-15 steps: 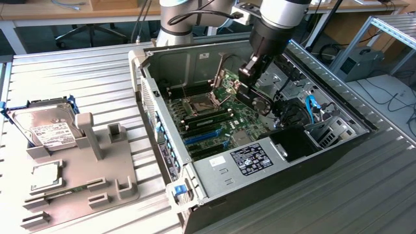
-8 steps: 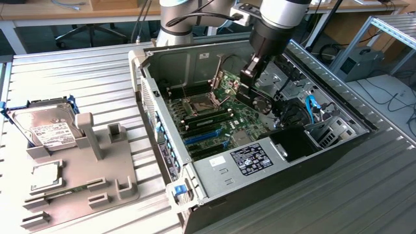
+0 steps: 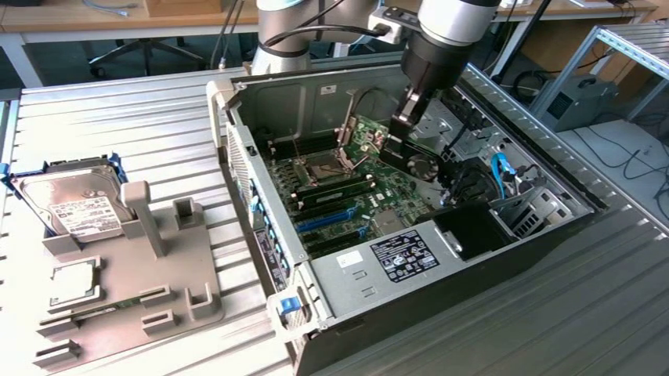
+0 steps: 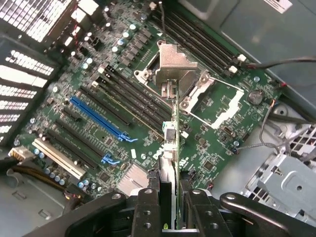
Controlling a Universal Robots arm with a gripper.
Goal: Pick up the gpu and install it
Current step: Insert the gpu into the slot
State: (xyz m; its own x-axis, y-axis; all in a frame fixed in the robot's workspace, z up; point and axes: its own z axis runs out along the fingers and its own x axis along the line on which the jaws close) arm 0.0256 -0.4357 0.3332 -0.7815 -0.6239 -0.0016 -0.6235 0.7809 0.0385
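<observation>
The two dark fingers (image 4: 148, 203) of the gripper (image 4: 172, 198) were pressed against both faces of the gpu (image 4: 171, 143), pinching its upper edge so that the card hung edge-on beneath them. In the exterior view the gripper (image 3: 403, 121) held the gpu (image 3: 410, 157) tilted, its round fan facing out.

The gpu was in the air, not seated. It hung above the long blue slot (image 4: 96, 118) and off to one side of it, over the part of the board (image 4: 222, 123) that carries the silver socket, and touched nothing below. In the exterior view it sat well apart from the long blue slot (image 3: 324, 219), higher and deeper inside the case (image 3: 345, 274). Far from the slot, outside the case, a hard drive (image 3: 74, 200) stood in a grey holder.

The card looked light and stiff, but thin and fragile, with a bare circuit face and a fan. A hold on the top edge seemed right to me, as it kept the pads off the fan and the contact edge. So narrow a pinch could let the card pivot if its lower edge met the slot askew.
</observation>
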